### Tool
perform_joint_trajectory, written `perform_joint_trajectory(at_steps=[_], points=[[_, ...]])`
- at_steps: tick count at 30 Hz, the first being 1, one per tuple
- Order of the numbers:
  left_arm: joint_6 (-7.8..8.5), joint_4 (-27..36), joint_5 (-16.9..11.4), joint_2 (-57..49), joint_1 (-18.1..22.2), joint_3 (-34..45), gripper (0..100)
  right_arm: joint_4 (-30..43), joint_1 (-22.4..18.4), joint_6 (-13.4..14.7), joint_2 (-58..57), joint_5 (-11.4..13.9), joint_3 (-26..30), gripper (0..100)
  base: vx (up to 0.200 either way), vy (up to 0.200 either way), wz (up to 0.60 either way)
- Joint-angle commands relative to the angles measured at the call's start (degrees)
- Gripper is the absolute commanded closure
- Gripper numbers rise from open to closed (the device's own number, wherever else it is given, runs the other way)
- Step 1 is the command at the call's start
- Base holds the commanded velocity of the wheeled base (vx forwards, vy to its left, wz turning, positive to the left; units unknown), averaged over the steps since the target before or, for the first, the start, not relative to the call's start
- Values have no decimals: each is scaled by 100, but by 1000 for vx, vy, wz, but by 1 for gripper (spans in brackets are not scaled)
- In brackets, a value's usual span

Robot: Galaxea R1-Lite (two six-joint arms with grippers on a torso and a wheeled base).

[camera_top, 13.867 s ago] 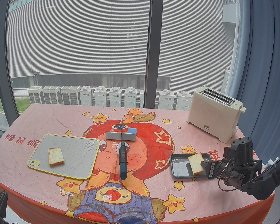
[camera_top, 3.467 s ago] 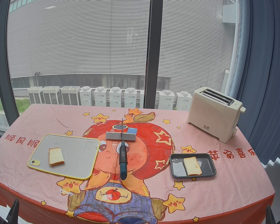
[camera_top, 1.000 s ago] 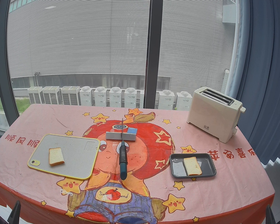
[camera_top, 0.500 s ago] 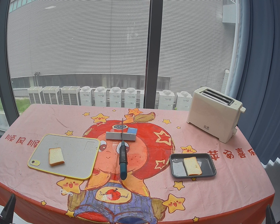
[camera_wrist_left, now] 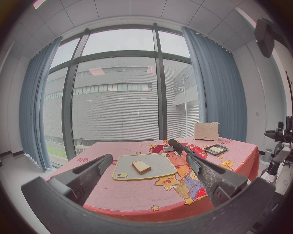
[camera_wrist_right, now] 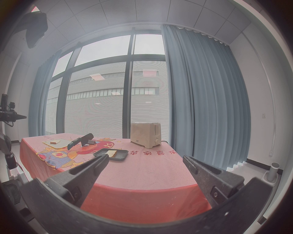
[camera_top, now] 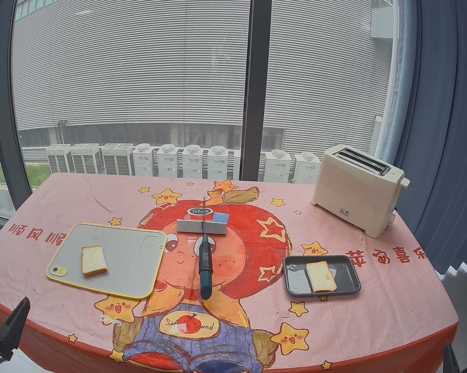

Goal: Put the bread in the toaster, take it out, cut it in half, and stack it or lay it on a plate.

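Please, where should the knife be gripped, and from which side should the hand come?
Grip the knife by its dark handle, coming from above on the near side. The handle lies free and points toward the robot; the blade sits in the grey holder farther back, so lifting it out is probably easiest.

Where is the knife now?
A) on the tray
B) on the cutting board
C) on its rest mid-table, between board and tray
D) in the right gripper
C: the knife lies mid-table, blade across the rest, with the cutting board to its left and the tray to its right.
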Motion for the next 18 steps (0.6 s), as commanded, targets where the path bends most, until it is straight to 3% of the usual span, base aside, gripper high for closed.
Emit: perform_joint_trajectory(at_steps=[1, 7, 18], points=[[-196, -170, 27, 837, 31, -87, 0, -1, 1, -2, -84, 2, 101, 0, 0, 0, 0], [-398, -161, 44, 1435, 39, -245, 0, -1, 1, -2, -84, 2, 101, 0, 0, 0, 0], [-425, -170, 62, 2270, 145, -605, 0, -1, 1, -2, -84, 2, 101, 0, 0, 0, 0]])
